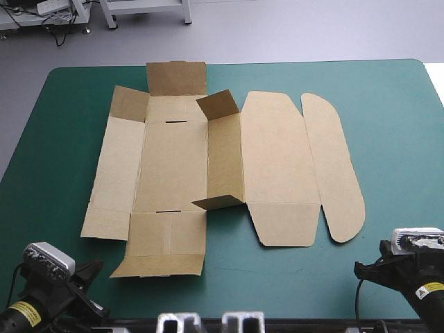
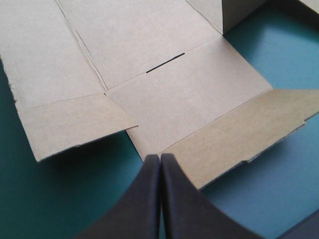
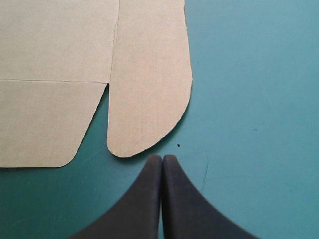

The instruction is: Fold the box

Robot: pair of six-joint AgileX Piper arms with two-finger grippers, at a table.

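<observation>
My left gripper (image 2: 160,159) clenched, empty, box (image 2: 164,94) flap just ahead | right gripper (image 3: 162,159) likewise, lid tab (image 3: 149,94) ahead | both clear, I reckon, pre-fold

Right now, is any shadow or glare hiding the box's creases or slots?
High view: even light, no glare, creases on the box readable. Left wrist view: lifted near flaps shade the teal-green cover, slot plain. Right wrist view: rounded flap flat, barely shadowed.

The box (image 1: 173,159) is showing plain brown board with two thin dark slots. The table (image 1: 388,90) is wearing a plain teal-green cover. The left tool (image 2: 160,157) and the right tool (image 3: 162,157) are showing solid black.
</observation>
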